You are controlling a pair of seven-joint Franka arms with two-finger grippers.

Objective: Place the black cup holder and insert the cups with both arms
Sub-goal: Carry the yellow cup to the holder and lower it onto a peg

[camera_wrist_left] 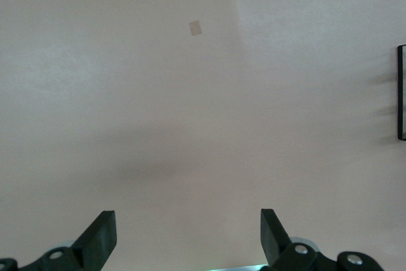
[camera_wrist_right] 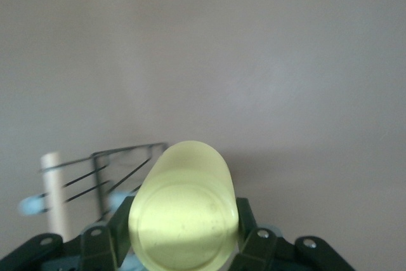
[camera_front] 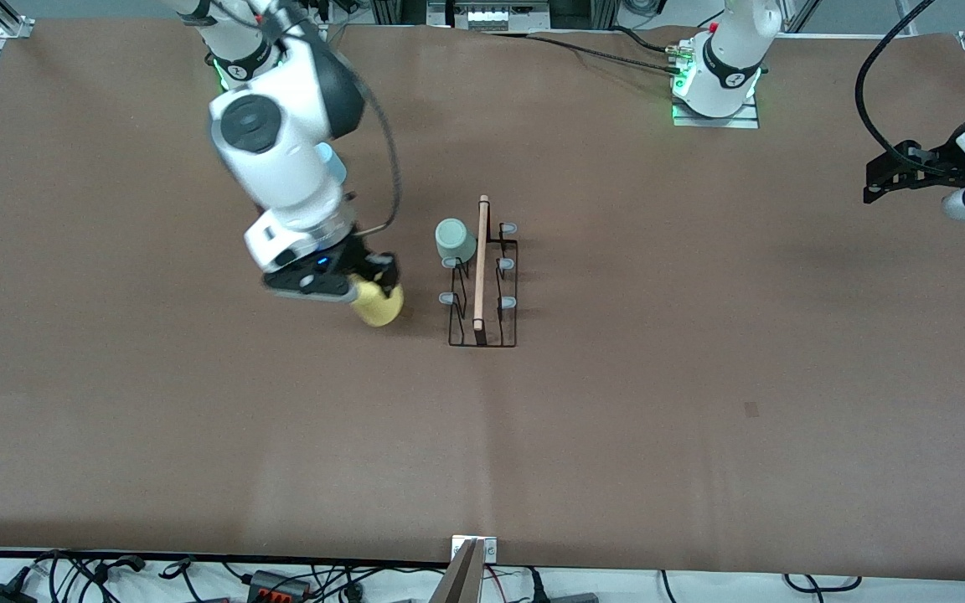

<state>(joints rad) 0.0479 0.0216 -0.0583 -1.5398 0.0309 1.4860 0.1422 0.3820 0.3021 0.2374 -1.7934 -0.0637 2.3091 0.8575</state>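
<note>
Rack (camera_front: 483, 285) mid-table, green cup (camera_front: 455, 239) on peg at its 11 o'clock. Right gripper (camera_front: 372, 283) clamps yellow cup (camera_front: 379, 306) at rack's 9 o'clock. Left gripper (camera_front: 889, 180) waits, fingers (camera_wrist_left: 98, 239) spread, empty.

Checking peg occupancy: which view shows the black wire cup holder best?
Front view: the whole black wire cup holder with its wooden rod handle and a mint green cup on one peg. Right wrist view catches a blurred part of it beside the held yellow cup; left wrist view, only an edge.
</note>
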